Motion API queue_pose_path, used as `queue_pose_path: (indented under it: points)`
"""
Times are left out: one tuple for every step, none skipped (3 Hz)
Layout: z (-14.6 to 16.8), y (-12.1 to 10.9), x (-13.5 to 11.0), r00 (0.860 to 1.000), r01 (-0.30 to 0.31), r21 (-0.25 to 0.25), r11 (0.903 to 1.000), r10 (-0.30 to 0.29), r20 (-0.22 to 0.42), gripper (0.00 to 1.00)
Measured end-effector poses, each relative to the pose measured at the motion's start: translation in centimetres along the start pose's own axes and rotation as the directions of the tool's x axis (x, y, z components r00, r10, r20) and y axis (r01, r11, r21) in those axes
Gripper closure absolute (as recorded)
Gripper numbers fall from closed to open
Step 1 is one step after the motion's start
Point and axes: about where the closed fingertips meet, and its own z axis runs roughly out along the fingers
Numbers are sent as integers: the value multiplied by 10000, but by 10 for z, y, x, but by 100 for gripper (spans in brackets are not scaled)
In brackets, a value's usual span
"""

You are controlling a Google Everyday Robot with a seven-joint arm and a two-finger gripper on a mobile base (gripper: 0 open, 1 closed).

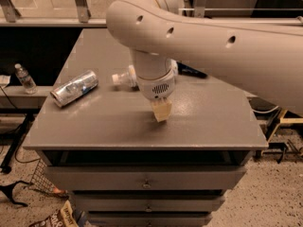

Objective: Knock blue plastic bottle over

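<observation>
since the blue plastic bottle (124, 78) lies on its side on the table (94, 126), cap toward the silver can (74, 87), we judge the knock done; next we should only need to lift clear. our gripper (161, 111) hangs just in front of it; open or closed, we cannot tell. the arm (213, 37) hides most of the bottle.

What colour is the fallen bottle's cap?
White cap, camera view; the gripper hangs over the table nearby.

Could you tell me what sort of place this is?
Probably a robotics lab: grey drawer cabinet, speckled floor, and a robot arm, its gripper low over the cabinet top near the toppled blue plastic bottle.
</observation>
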Motion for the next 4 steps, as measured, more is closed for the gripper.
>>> queue_pose_path:
  points:
    - [-10,0,2,10000,3,-3,10000,-3,-4,100]
    - [-10,0,2,10000,3,-3,10000,-3,-4,100]
    - [-27,-20,31,9976,-308,450,9985,335,-603,82]
    - [-56,-46,61,9919,-685,1190,9905,804,-986,59]
